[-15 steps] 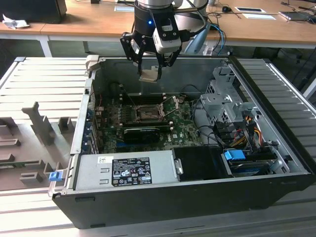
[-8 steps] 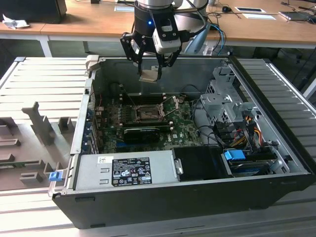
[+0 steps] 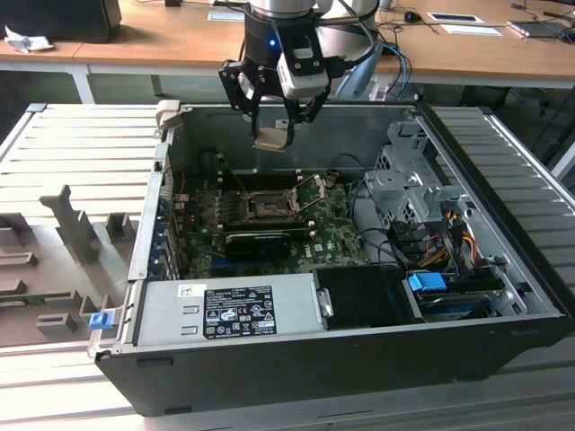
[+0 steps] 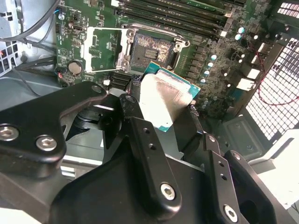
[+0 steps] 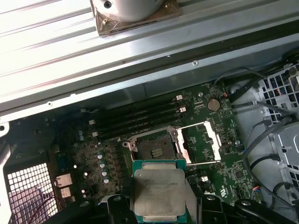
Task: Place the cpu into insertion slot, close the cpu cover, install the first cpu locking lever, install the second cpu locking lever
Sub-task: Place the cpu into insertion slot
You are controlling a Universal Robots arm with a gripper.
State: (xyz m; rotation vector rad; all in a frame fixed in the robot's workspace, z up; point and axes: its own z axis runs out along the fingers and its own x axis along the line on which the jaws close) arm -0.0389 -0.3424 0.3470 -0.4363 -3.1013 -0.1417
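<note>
The cpu (image 5: 158,192) in the claw (image 3: 273,135) hangs above the uncovered insertion slot (image 5: 154,145).

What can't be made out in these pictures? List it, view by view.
- Underside of the chip: turned away from the camera in both wrist views, where its metal face shows.
- Where the gripper grips the chip: hidden behind the black fingers in the second wrist view, cut off by the picture's edge in the first wrist view.
- Pins in the socket: too small to tell in the exterior view.
</note>
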